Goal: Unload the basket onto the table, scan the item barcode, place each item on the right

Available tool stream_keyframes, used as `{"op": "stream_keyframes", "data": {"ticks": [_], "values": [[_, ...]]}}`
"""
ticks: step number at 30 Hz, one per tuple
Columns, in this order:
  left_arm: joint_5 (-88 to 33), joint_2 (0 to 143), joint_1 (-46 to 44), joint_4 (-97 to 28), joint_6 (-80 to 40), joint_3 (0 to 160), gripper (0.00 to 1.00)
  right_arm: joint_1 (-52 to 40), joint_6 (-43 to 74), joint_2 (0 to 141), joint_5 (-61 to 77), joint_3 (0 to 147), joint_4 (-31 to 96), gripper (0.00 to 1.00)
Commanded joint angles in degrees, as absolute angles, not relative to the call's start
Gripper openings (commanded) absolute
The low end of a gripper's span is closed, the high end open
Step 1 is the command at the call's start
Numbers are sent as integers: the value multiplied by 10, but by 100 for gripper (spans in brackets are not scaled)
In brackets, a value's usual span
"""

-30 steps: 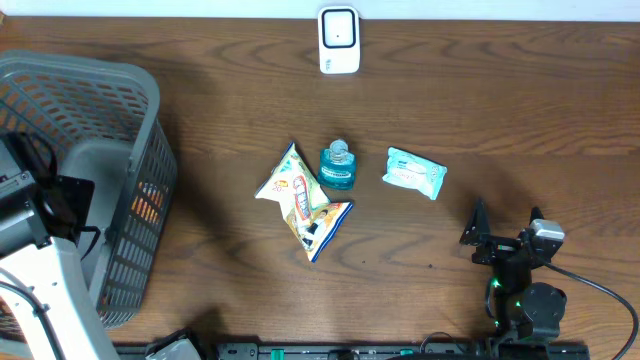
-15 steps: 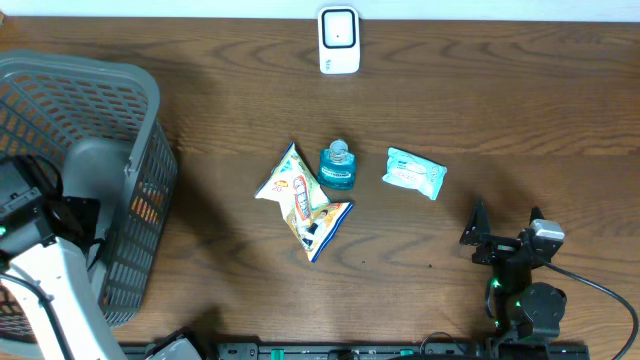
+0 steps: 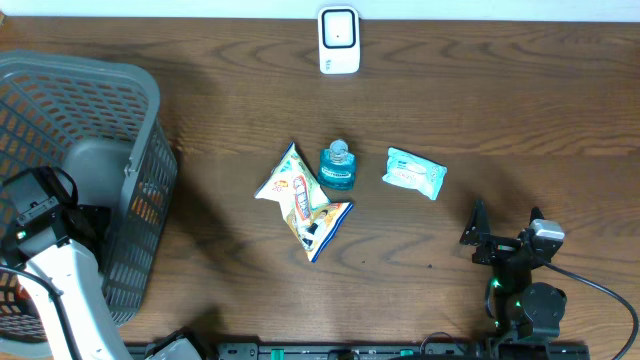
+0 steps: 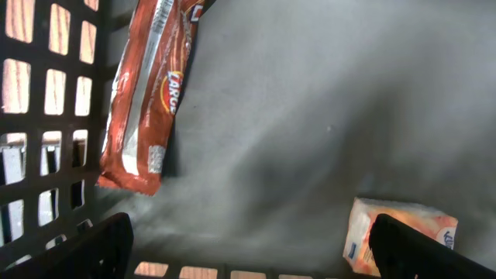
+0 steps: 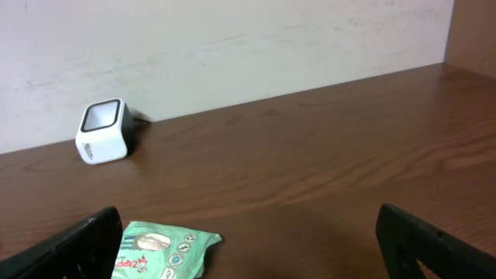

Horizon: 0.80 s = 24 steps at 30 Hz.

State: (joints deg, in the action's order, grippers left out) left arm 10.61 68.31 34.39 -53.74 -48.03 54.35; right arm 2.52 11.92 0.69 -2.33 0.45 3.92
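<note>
left gripper (image 4: 256, 252): jaws spread wide, nothing between them. it sits inside the basket (image 3: 100, 80), facing the grey floor.

wrapper (image 4: 151, 93): long, orange-red, with white lettering. it lies on the basket floor ahead of the left gripper, on the left of the wrist view, against the mesh wall.

box (image 4: 399, 232): small, pale orange and white. it is on the basket floor just ahead of the left gripper, on the right of the wrist view.

right gripper (image 5: 252, 248): jaws spread wide, empty. it is held low over the tabletop (image 3: 500, 100) at the near edge, facing the far wall.

wipes pack (image 3: 414, 172): green and white, flat on the tabletop. it is the item nearest the right gripper, ahead of it and to its left, not touching it.

bottle (image 3: 338, 165): small, teal, with a clear cap. it is further to the right gripper's left, near the wipes pack but apart from it.

snack bag (image 3: 300, 200): crumpled, yellow, white and blue. it is just beside the bottle, on the side away from the right gripper; whether they touch cannot be told.

scanner (image 3: 339, 40): white, with a dark window. it stands at the far tabletop edge by the wall, well ahead of the right gripper and to its left, well apart from all three items.
</note>
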Motion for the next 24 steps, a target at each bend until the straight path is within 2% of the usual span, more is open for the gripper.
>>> {"op": "stream_keyframes", "data": {"ticks": [1, 9, 16, 24], "values": [[109, 682, 347, -533, -483, 538, 97, 22, 115, 4, -26, 3, 40, 99], [109, 682, 347, -491, -453, 539, 97, 22, 115, 4, -26, 3, 40, 99], [109, 692, 355, -491, -478, 538, 98, 22, 115, 4, -26, 3, 40, 99], [109, 751, 436, -517, -488, 538, 98, 22, 115, 4, -26, 3, 40, 99]]}}
